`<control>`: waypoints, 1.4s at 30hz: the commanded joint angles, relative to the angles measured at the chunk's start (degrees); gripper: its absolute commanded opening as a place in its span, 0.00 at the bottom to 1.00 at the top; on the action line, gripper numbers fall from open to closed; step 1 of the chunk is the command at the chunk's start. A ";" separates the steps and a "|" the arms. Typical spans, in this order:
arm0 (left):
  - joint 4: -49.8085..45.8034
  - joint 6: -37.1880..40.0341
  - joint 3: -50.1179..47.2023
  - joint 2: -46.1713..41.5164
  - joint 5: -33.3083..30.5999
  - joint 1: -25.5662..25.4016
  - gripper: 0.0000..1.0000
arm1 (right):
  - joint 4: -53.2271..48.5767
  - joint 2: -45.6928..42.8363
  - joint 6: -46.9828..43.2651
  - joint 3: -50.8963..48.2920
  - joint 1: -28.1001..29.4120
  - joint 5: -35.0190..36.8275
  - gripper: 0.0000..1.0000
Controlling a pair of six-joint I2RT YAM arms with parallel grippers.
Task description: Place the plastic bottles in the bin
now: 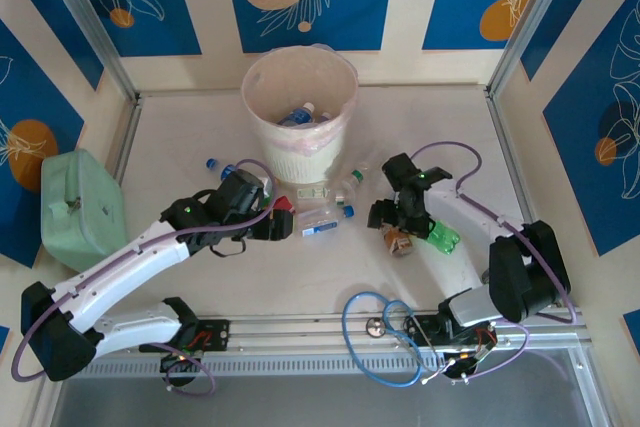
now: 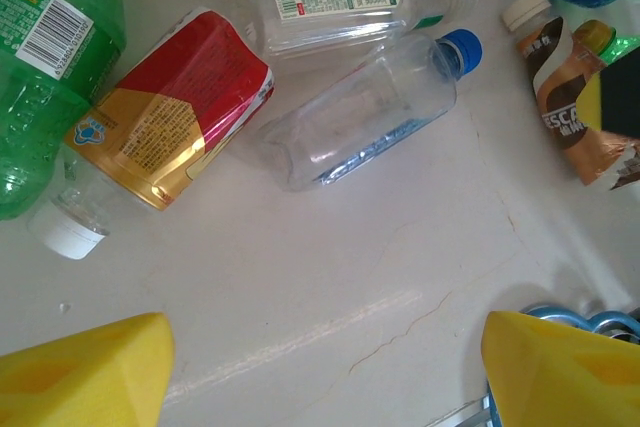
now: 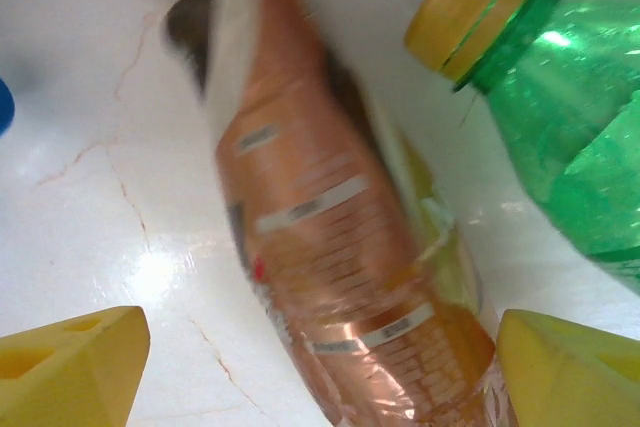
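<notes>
Pale, faintly cracked tabletop [image 1: 320, 282]. We note right gripper [image 3: 320, 372] spread, straddling the brown-labelled bottle [image 3: 330, 247], its long axis crossing the closing line; left gripper [image 2: 325, 372] spread over bare surface, red-labelled bottle [image 2: 170, 107] ahead; bin [image 1: 300, 142] stands beyond both, far centre

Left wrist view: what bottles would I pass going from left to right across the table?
You'd pass the green bottle → red-and-gold labelled bottle → clear bottle with blue cap → brown-labelled bottle.

white arms [image 1: 120, 265], black joints [image 1: 525, 272], purple cables [image 1: 450, 144], yellow fingertips [image 2: 85, 372].
</notes>
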 commanded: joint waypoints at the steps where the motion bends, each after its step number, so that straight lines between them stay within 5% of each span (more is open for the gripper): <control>1: 0.02 -0.19 -0.32 -0.52 0.26 -0.49 0.80 | -2.67 1.23 1.30 1.18 2.50 2.86 0.90; 14: -0.83 -0.21 0.60 0.39 -0.35 -0.48 0.80 | 0.12 7.72 2.38 0.53 3.23 1.85 0.82; 20: -1.38 -0.97 -0.05 -0.10 -1.41 -0.55 0.80 | 0.81 7.44 2.49 -0.08 3.81 1.78 0.70; 33: -2.50 -0.64 0.74 -0.14 -2.36 -0.53 0.81 | -2.43 -3.28 4.20 -0.91 5.34 2.27 0.55; 42: -4.78 -1.57 0.26 -2.02 -7.44 -0.37 0.82 | -8.98 -17.79 4.09 9.25 4.94 0.36 0.55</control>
